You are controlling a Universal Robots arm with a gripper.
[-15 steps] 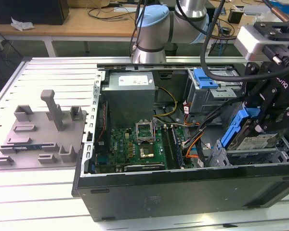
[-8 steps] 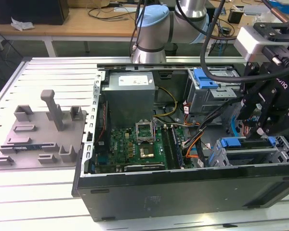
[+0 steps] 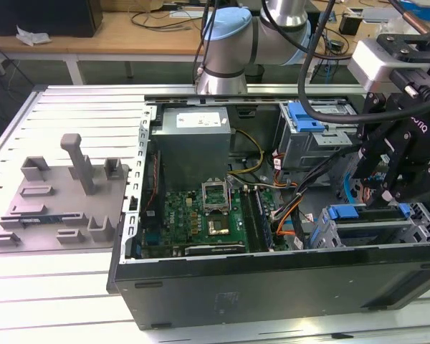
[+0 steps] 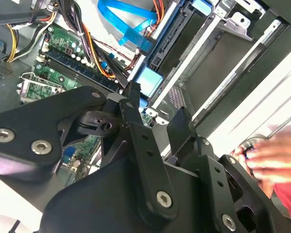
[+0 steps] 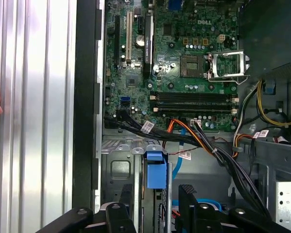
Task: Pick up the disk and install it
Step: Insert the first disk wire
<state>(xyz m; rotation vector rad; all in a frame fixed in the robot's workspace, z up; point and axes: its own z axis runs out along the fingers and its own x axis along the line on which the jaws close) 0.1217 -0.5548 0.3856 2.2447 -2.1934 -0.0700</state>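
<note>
Slatted surface (image 3: 50, 301) carries the open computer case (image 3: 272, 290). Tool (image 5: 156, 194) hangs over the case's drive-cage end, fingers spread wide, nothing held. Disk (image 3: 335, 110) sits in the drive cage, almost directly under the tool. Best done, I judge, by coming down square over its top edge, clear of the cables (image 3: 287, 208). Disk: on edge, dark, no label up, blue plastic at both ends.

You see, exterior view: open black metal computer case (image 3: 272, 294) on slatted aluminium table (image 3: 50, 301), grey plastic fixture plate (image 3: 57, 208) beside it, toward exterior view's left. Inside case: grey boxy power supply (image 3: 193, 140) behind green motherboard (image 3: 201, 215); silver metal drive cage (image 3: 365, 229) toward exterior view's right, black gripper (image 3: 384, 192) above it.
</note>
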